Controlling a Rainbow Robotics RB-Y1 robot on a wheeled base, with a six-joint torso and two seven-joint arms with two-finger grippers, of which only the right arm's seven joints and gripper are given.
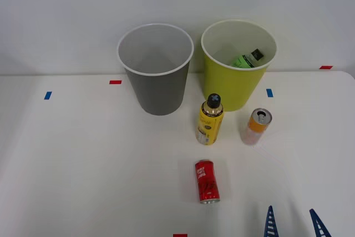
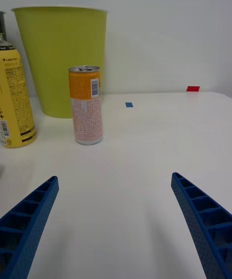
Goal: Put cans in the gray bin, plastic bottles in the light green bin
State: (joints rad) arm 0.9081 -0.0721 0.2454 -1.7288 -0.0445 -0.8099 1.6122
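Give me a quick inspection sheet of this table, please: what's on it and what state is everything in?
Surface: white table, several small red and blue tape marks.
Job's things: gray bin looks empty; light green bin holds a green bottle; yellow bottle upright; orange can upright; red can lying on its side.
Clutter: nothing seen.
Grippers: right gripper low at the near edge, jaws open, holding nothing.
Cables: nothing seen.
Surroundings: plain pale wall.

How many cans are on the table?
2. The orange-and-pink can stands upright in front of the light green bin. The red can lies on its side, nearer the robot.
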